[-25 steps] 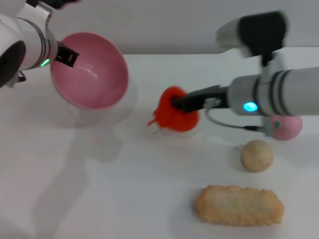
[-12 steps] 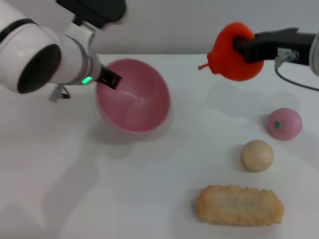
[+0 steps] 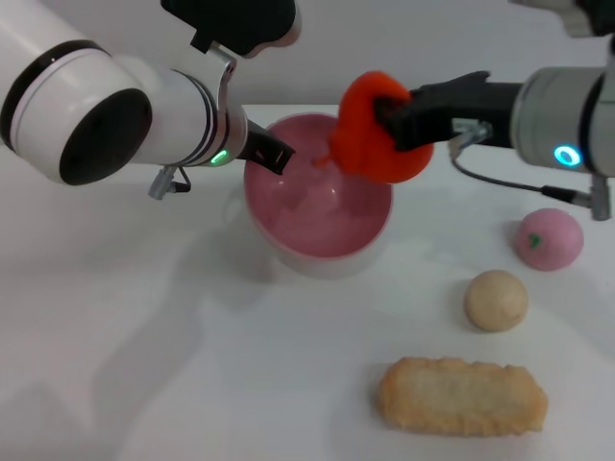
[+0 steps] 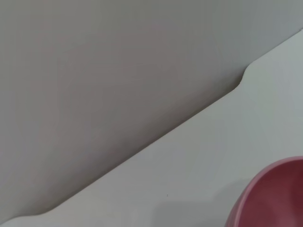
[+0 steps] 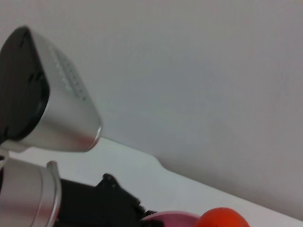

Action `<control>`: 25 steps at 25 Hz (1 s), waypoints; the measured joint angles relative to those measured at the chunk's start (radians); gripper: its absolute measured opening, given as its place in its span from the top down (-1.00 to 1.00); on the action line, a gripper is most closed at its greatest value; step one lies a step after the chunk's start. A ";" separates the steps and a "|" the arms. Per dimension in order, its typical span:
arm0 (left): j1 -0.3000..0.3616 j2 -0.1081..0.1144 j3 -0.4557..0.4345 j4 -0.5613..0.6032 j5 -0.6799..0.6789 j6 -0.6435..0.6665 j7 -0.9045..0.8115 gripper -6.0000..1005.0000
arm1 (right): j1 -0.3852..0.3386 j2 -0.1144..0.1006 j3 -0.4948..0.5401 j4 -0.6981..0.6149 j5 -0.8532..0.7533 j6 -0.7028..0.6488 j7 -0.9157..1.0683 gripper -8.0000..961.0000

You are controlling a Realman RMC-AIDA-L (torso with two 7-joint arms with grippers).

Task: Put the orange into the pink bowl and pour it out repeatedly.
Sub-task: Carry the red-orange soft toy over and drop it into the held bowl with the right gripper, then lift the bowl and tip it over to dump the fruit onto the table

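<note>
Change since half a second ago: the bowl (image 3: 318,204) has moved from the left-centre of the table (image 3: 192,365) toward the middle near the far edge, and it now sits more upright, mouth up and tipped a little toward the camera. The orange (image 3: 378,128), which was high near the far right, has come left and now hangs over the bowl's right rim, its small tip pointing into the opening. A second ago the orange was down at table level and the bowl was tilted at far left.

Meaning, as a judgement: both arms have converged; this looks like the moment just before the drop. Orange not yet in the bowl.

Right gripper (image 3: 392,123): closed on the orange, dark fingers clamped on its right side, fruit carried clear of the table. The right wrist view shows only a sliver of orange (image 5: 221,217) and pink rim below it.

Left gripper (image 3: 269,154): dark finger at the bowl's left rim, apparently pinching the wall; grip looks closed on it, though the inner finger is hidden. The left wrist view shows just an edge of the bowl (image 4: 272,194) against the table.

Elsewhere: pink ball (image 3: 549,238) and beige ball (image 3: 496,300) toward the right edge, biscuit (image 3: 461,396) near the front right. None touched.
</note>
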 joint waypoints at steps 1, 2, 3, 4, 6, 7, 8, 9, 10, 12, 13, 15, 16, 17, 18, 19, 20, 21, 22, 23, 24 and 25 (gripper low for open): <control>-0.001 0.000 0.000 0.000 0.000 0.001 0.000 0.89 | 0.008 0.000 -0.004 0.014 0.001 -0.004 0.002 0.87; -0.001 0.000 0.000 0.000 0.000 0.002 0.000 0.89 | 0.013 0.000 -0.006 0.023 0.002 -0.006 0.002 0.84; -0.001 0.000 0.000 0.000 -0.001 0.002 0.000 0.89 | 0.018 0.000 -0.007 0.031 0.002 -0.006 0.002 0.81; -0.002 0.000 0.000 -0.001 -0.001 0.005 0.000 0.89 | 0.023 0.000 -0.007 0.039 0.003 -0.006 0.002 0.79; -0.002 0.000 0.000 -0.001 -0.002 0.010 0.000 0.89 | 0.032 -0.001 -0.008 0.056 0.003 -0.007 0.002 0.73; -0.002 0.000 0.000 -0.001 -0.002 0.011 0.000 0.89 | 0.036 -0.001 -0.008 0.063 0.003 -0.008 0.002 0.71; -0.003 0.001 0.000 -0.001 -0.002 0.012 0.000 0.89 | 0.040 -0.002 -0.008 0.070 0.003 -0.009 0.002 0.68; -0.003 0.001 0.000 -0.001 -0.002 0.013 0.000 0.89 | 0.043 -0.002 -0.007 0.075 0.003 -0.009 0.002 0.65; -0.005 0.001 -0.001 -0.001 -0.003 0.013 0.004 0.89 | 0.046 -0.002 -0.003 0.079 0.004 -0.010 0.002 0.61; -0.007 0.000 -0.002 -0.001 -0.003 0.013 0.007 0.89 | 0.048 -0.002 0.000 0.081 0.004 -0.011 0.002 0.54; -0.008 0.000 -0.003 -0.001 -0.002 0.014 0.008 0.89 | 0.051 -0.002 0.002 0.082 0.004 -0.011 0.002 0.50; -0.011 0.000 -0.003 -0.001 -0.003 0.015 0.008 0.89 | 0.054 -0.002 0.009 0.083 0.004 -0.014 0.002 0.43; -0.012 0.000 -0.002 -0.001 -0.004 0.015 0.009 0.89 | 0.055 -0.002 0.013 0.083 0.004 -0.017 0.002 0.39; -0.013 0.000 0.002 -0.001 -0.004 0.017 0.016 0.89 | 0.053 -0.002 0.024 0.081 0.004 -0.020 0.002 0.36; -0.013 0.000 0.004 -0.001 -0.004 0.018 0.020 0.89 | 0.046 -0.001 0.039 0.077 0.003 -0.022 0.005 0.32; -0.013 0.000 0.013 0.001 -0.005 0.024 0.038 0.89 | 0.038 -0.001 0.062 0.071 -0.001 -0.023 0.009 0.28; -0.011 0.000 0.025 0.007 -0.004 0.033 0.057 0.89 | 0.027 -0.001 0.094 0.066 -0.004 -0.020 0.017 0.25; -0.010 0.000 0.031 0.010 -0.003 0.038 0.066 0.89 | 0.016 -0.001 0.130 0.064 -0.006 -0.015 0.027 0.16; -0.005 0.000 0.052 0.026 0.003 0.056 0.099 0.89 | 0.000 -0.002 0.181 0.065 -0.006 -0.006 0.036 0.08; -0.003 0.000 0.062 0.032 0.009 0.065 0.112 0.89 | -0.014 -0.002 0.242 0.074 -0.004 0.004 0.042 0.00; 0.000 0.000 0.076 0.041 0.019 0.079 0.129 0.89 | -0.029 -0.002 0.295 0.082 -0.001 0.013 0.046 -0.09; 0.004 0.000 0.096 0.050 0.040 0.096 0.144 0.89 | -0.042 -0.002 0.334 0.088 0.003 0.021 0.047 -0.17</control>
